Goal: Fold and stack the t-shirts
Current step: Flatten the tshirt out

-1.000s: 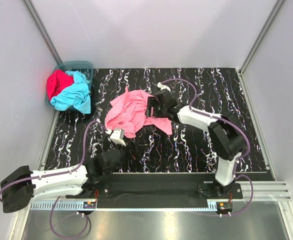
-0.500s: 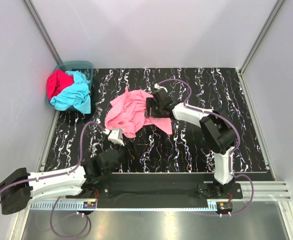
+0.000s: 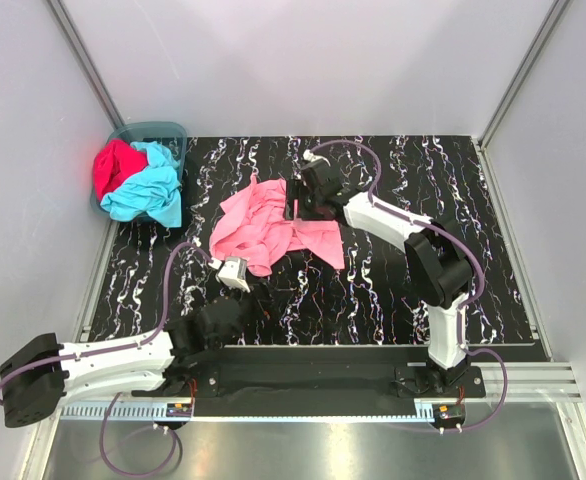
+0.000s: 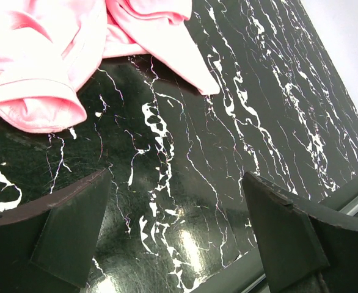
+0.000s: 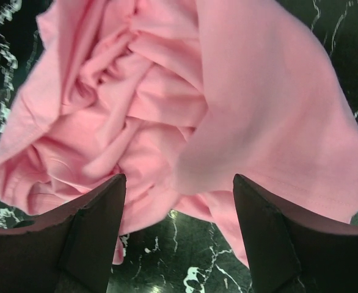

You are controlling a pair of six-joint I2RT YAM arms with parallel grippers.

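Pink shirt [image 3: 268, 228] lies crumpled on my table [image 3: 393, 290]. My right gripper [image 3: 295, 205] hangs over its far side, fingers spread, nothing pinched. My left gripper [image 3: 235, 272] sits just off its near edge, jaws gaping, empty. The turquoise shirt [image 3: 151, 190] and red shirt [image 3: 116, 167] are heaped in the basket [image 3: 143, 132], well off to its left.

Left wrist view crops the pink t-shirt [image 4: 44, 61].
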